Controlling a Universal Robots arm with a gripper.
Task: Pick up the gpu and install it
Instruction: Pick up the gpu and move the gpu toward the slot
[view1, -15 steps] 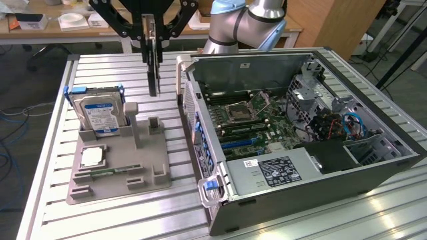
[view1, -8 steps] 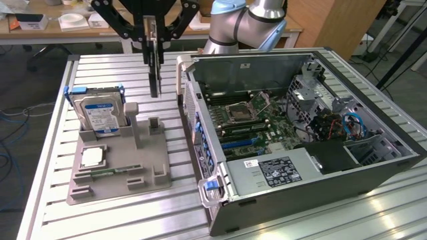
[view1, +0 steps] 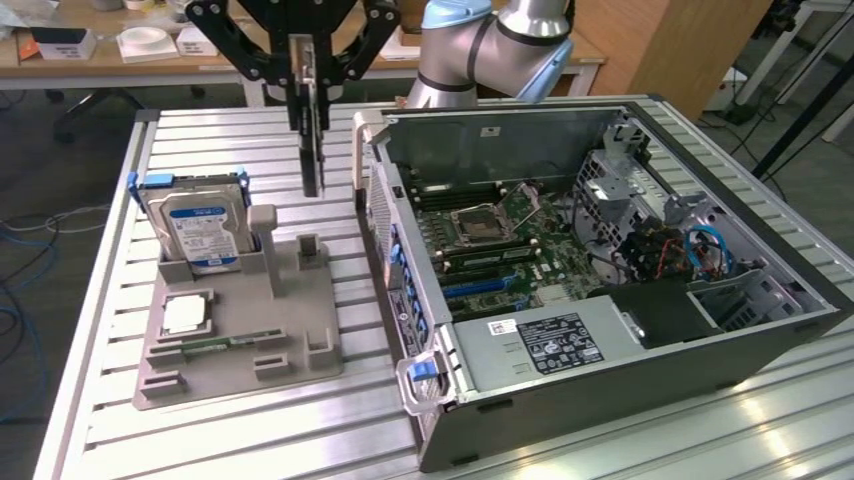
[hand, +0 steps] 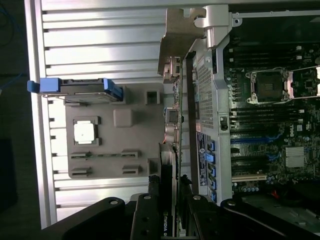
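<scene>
The gpu (view1: 311, 150) hangs edge-on and upright above the slatted table, between the grey holder and the open computer case (view1: 747, 330). My gripper (view1: 310, 92) is shut on its upper end, with the black fingers pressed to both faces of the card. In the wrist view the gpu (hand: 176, 135) runs away from the gripper (hand: 170, 202), with its silver bracket (hand: 177, 35) at the far end, close beside the case's rear wall. The motherboard's expansion slots (view1: 487, 287) lie inside the case, toward the exterior view's right of the card.
A grey parts holder (view1: 300, 345) on the table carries a silver hard drive with a blue label (view1: 200, 232), a square processor (view1: 184, 315) and a narrow memory stick (view1: 214, 346). A power supply (view1: 554, 342) fills the case's near corner. Desks stand behind the table.
</scene>
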